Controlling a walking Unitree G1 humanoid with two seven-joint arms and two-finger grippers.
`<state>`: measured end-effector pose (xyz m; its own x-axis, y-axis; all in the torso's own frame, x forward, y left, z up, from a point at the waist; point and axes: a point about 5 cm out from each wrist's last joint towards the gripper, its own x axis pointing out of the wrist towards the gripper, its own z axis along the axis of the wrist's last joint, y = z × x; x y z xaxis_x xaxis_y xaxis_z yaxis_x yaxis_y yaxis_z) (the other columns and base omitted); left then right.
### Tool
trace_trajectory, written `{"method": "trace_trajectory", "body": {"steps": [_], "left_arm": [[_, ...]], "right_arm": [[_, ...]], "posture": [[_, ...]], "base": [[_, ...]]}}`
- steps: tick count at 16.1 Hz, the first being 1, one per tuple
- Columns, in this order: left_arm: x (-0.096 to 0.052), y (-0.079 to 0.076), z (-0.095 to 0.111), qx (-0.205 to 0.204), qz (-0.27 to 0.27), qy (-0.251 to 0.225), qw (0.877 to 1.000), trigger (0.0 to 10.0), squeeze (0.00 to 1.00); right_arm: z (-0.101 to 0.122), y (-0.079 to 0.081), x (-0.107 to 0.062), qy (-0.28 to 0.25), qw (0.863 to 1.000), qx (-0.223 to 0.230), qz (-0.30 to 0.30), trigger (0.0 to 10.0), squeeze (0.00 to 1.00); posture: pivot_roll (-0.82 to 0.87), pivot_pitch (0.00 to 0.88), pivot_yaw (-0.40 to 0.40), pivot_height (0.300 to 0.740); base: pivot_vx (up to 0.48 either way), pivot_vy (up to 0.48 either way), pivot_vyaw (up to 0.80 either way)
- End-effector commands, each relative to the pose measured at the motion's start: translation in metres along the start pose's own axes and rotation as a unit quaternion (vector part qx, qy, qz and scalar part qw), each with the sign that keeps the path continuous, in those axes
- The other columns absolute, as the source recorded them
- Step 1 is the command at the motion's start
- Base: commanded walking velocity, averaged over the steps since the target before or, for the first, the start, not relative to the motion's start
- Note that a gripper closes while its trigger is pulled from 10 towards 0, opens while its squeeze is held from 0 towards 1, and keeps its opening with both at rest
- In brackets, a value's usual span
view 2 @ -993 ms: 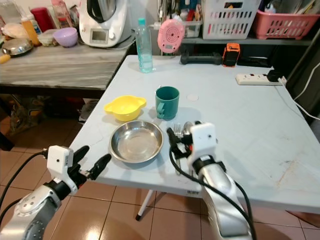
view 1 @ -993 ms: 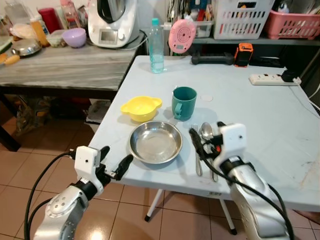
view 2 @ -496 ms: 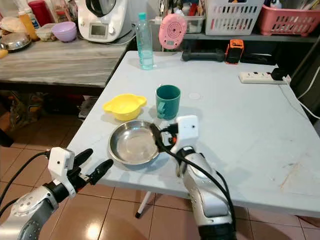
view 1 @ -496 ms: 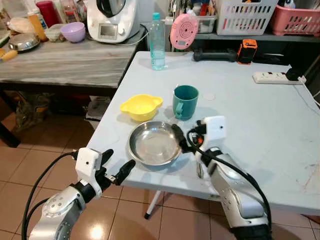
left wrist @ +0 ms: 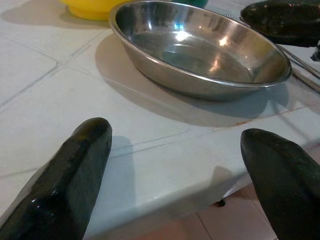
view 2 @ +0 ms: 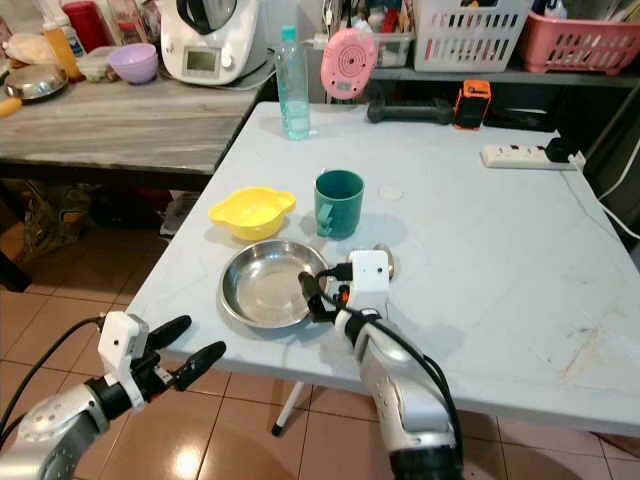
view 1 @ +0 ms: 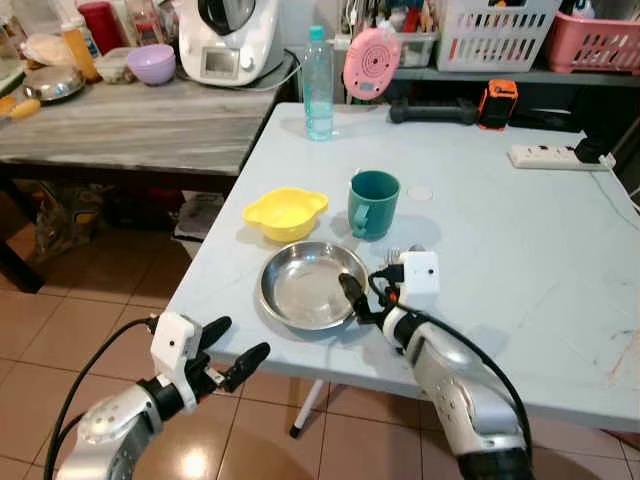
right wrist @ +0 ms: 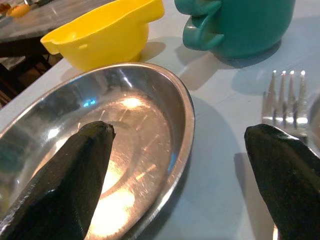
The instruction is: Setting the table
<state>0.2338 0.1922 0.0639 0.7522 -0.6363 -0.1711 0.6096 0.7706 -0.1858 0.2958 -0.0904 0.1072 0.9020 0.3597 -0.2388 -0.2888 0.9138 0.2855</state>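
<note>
A: Starting big: white table (view 1: 500,200), grey counter (view 1: 120,125) to its left, tiled floor below.

B: Place setting?

A: Steel plate (view 1: 305,285) near the table's front edge. Yellow bowl (view 1: 285,213) and green mug (view 1: 372,204) side by side just behind it. Fork (right wrist: 287,95) on the table just right of the plate, tines toward the mug.

B: Right gripper (right wrist: 185,165)?

A: Spread wide, straddling the plate's right rim: one finger over the dish, the other over the fork. Can't tell if it's touching.

B: Left?

A: Left gripper (view 1: 235,350) is at the table's front edge, just above the top, fingers wide apart and holding nothing, pointing at the plate.
</note>
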Motion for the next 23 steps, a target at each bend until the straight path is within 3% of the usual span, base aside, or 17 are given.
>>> {"method": "trace_trajectory", "body": {"steps": [1,4,5,6,9,13,16,19,21,23], "left_arm": [[-0.004,0.009,-0.006,-0.001,0.010,0.013,1.000,10.0,0.00],[-0.003,0.015,-0.011,0.000,0.006,0.014,1.000,10.0,0.00],[-0.002,0.014,-0.013,0.001,0.002,0.014,1.000,10.0,0.00],[-0.003,0.010,-0.016,0.002,-0.001,0.013,1.000,10.0,0.00],[-0.014,-0.015,-0.028,0.006,-0.012,0.005,1.000,10.0,0.00],[-0.047,-0.072,-0.045,0.010,-0.028,-0.011,0.999,10.0,0.00],[-0.059,-0.105,-0.047,0.012,-0.027,-0.019,0.999,10.0,0.00],[-0.064,-0.114,-0.022,0.027,0.030,-0.080,0.996,10.0,0.00],[-0.068,-0.103,0.004,0.058,0.122,-0.142,0.981,10.0,0.00],[-0.064,-0.106,0.008,0.077,0.146,-0.153,0.974,10.0,0.00]], "right_arm": [[0.006,0.005,0.005,-0.002,1.000,0.012,0.007,10.0,0.00],[0.001,0.011,0.011,0.026,0.999,0.028,0.012,10.0,0.00],[-0.003,0.013,0.012,0.042,0.999,0.029,0.017,3.4,0.00],[-0.005,0.015,0.013,0.052,0.998,0.030,0.021,0.6,0.00],[-0.013,0.014,0.016,0.093,0.995,0.029,0.017,0.0,0.00],[-0.012,0.008,0.017,0.097,0.995,0.021,0.003,0.0,0.00],[-0.012,0.004,0.018,0.107,0.994,0.017,-0.007,0.0,0.00],[-0.012,0.004,0.018,0.105,0.994,0.020,-0.007,0.0,0.00],[-0.012,0.003,0.018,0.101,0.995,0.018,-0.008,0.0,0.00],[-0.013,0.002,0.017,0.101,0.995,0.014,-0.008,0.0,0.00]], "posture": [[-0.05,0.043,0.049,0.740],[-0.06,0.044,0.055,0.740],[-0.06,0.041,0.056,0.740],[-0.06,0.041,0.056,0.740],[-0.05,0.039,0.051,0.740],[-0.05,0.041,0.050,0.740],[-0.05,0.043,0.055,0.740],[-0.05,0.043,0.052,0.740],[-0.05,0.042,0.050,0.740],[-0.05,0.041,0.048,0.740]], "base": [[0.000,0.000,0.00],[0.000,0.000,0.00],[0.000,0.000,0.00],[0.000,0.000,0.00],[0.000,0.000,0.00],[0.000,0.000,0.00],[0.000,0.000,0.00],[0.000,0.000,0.00],[0.000,0.000,0.00],[0.000,0.000,0.00]]}}
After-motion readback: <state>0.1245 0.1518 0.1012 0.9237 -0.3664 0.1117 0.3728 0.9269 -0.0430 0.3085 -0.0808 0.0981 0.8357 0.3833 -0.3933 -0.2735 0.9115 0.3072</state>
